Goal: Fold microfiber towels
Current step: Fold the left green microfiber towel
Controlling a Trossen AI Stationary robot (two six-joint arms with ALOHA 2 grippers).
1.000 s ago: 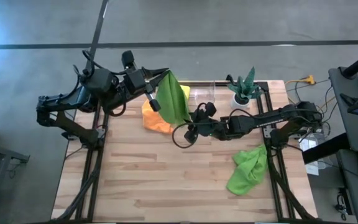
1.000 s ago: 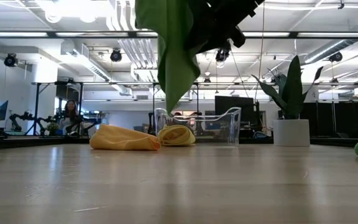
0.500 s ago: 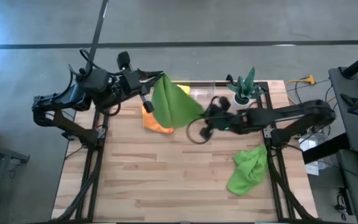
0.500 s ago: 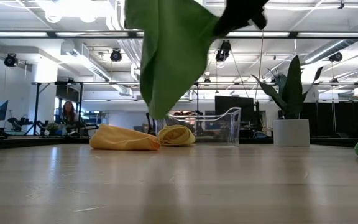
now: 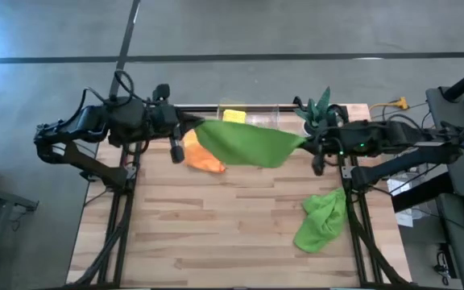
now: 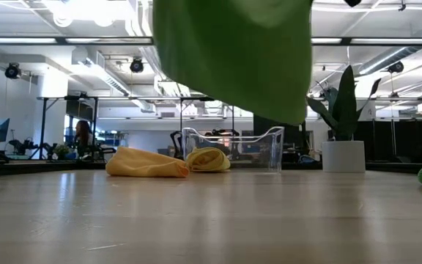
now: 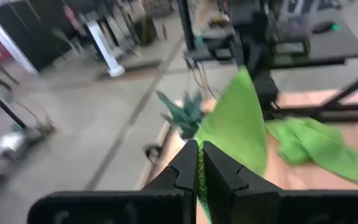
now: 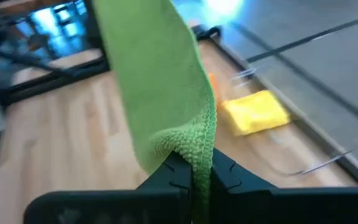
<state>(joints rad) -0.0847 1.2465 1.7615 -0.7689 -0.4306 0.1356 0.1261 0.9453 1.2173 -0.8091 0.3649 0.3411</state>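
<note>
A lime green towel (image 5: 246, 143) hangs stretched in the air above the far part of the counter (image 5: 216, 234), held at two corners. The left tool (image 5: 190, 129) is clenched on the corner away from the plant (image 5: 316, 111); in the left wrist view the fingers (image 7: 185, 168) pinch the cloth (image 7: 238, 127) between them. The right tool (image 5: 306, 143) grasps the corner just beside the plant; the right wrist view shows green pile (image 8: 166, 93) bunched between its closed fingers (image 8: 219, 171). In the low view the towel (image 6: 233, 55) drapes down as a wide sheet, its lower edge clear of the counter (image 6: 211, 220).

Under the stretched towel, on the side away from the plant, an orange towel (image 5: 202, 155) lies crumpled on the counter. A yellow towel (image 5: 233, 117) sits in a clear bin (image 5: 248, 111) at the far edge, between the left tool and the plant. A second lime green towel (image 5: 321, 219) lies heaped on the near side of the plant, at the counter's right edge.
</note>
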